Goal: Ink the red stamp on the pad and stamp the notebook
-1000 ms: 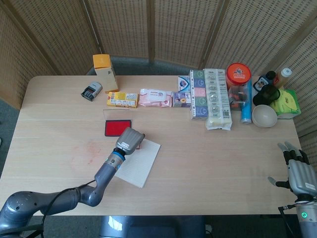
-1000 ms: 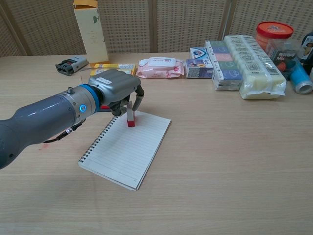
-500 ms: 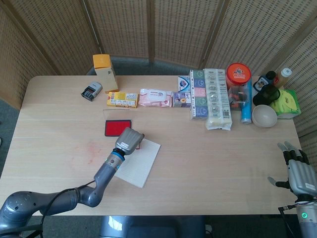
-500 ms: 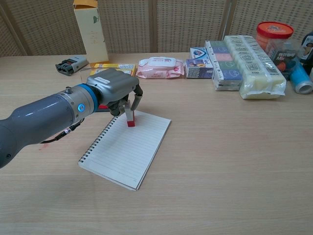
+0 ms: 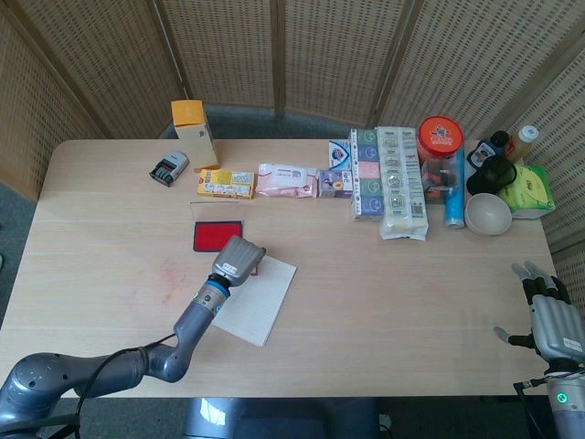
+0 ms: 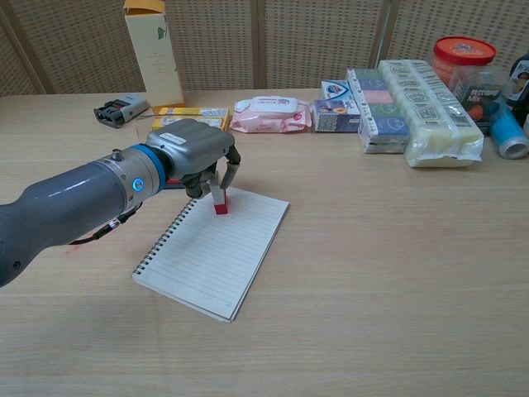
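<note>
Left robot hand, head view: left robot hand (image 5: 239, 258) sits over the upper left corner of the notebook (image 5: 259, 303), grey back facing up; its fingers are hidden under it from this angle.
Right robot hand, head view: right robot hand (image 5: 549, 315) shows at the lower right edge of the frame, off the surface (image 5: 402, 302), fingers apart and holding nothing.
Ink pad, head view: red ink pad (image 5: 217, 235) lies flat on the surface just above and left of the left robot hand, its clear lid standing behind it.
Back row, head view: orange-topped carton (image 5: 194, 133), small grey stamper (image 5: 169, 167), yellow box (image 5: 226, 183), pink wipes pack (image 5: 287, 179), long wrapped packs (image 5: 398, 182), red-lidded jar (image 5: 441, 139) and white bowl (image 5: 487, 214) stand along the far side.
Left robot hand, chest view: left robot hand (image 6: 195, 155) grips the stamp (image 6: 220, 197) between its fingertips.
Stamp, chest view: stamp stands upright, pale handle above, red base touching the notebook (image 6: 215, 249) page near its top edge.
Notebook, chest view: spiral-bound lined notebook lies open and angled on the surface (image 6: 388, 273), spiral along its left edge, near corner towards the camera.
Right robot hand, chest view: outside this view.
</note>
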You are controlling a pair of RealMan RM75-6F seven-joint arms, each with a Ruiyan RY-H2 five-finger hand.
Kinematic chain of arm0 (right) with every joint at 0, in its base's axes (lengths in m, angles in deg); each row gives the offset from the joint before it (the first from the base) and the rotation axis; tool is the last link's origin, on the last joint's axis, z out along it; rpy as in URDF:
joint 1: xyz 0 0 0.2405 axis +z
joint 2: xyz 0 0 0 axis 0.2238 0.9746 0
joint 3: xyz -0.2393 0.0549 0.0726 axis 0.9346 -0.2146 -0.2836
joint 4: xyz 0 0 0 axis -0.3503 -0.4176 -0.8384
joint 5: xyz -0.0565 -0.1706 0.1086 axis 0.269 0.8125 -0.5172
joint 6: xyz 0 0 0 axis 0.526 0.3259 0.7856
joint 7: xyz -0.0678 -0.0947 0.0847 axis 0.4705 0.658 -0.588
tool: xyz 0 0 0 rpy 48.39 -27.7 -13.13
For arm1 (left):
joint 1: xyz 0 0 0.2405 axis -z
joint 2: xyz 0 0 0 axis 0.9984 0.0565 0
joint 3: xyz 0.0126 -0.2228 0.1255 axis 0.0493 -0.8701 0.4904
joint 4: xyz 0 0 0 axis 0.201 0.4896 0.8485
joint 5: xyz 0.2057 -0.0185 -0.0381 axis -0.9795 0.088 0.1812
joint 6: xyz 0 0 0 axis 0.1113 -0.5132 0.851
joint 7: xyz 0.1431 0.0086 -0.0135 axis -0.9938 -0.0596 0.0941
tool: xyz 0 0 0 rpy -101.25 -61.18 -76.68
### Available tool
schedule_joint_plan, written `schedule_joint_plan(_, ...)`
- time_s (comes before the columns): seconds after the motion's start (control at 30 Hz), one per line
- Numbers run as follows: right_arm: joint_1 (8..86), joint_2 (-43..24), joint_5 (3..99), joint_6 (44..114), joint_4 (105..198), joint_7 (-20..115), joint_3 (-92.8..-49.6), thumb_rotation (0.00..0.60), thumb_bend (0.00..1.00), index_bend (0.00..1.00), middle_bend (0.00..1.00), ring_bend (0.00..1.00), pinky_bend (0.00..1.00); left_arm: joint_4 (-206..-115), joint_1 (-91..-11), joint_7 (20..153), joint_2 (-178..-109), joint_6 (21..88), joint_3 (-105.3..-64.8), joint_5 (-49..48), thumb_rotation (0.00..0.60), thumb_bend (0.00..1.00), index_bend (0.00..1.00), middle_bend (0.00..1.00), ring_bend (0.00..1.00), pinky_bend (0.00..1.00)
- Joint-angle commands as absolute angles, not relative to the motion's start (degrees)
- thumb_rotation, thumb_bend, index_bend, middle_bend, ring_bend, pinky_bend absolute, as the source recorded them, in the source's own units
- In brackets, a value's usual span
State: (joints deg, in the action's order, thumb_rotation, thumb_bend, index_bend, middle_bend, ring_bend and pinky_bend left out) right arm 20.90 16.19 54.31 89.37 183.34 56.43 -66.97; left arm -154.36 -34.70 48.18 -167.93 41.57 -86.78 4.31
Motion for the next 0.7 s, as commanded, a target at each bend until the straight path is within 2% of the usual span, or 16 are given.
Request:
schedule_joint_plan(0.03, 20.90, 16.22, 54.31, 89.32, 183.34, 56.32, -66.96, 0.600, 0.07, 0.00, 0.00, 0.00, 0.00, -154.25, -34.71, 48.08, -167.98, 41.48, -86.78, 4.63, 0.600, 0.41, 0.64, 1.00, 1.00, 1.00)
schedule_joint_plan(0.7, 20.77, 16.36, 54.82, 89.58, 183.70, 56.28, -66.77, 0.600, 0.07, 0.00, 0.00, 0.00, 0.00, -155.62, -34.60, 46.43, -167.03, 41.77, -86.81, 6.49, 0.600, 0.41, 0.64, 1.00, 1.00, 1.00)
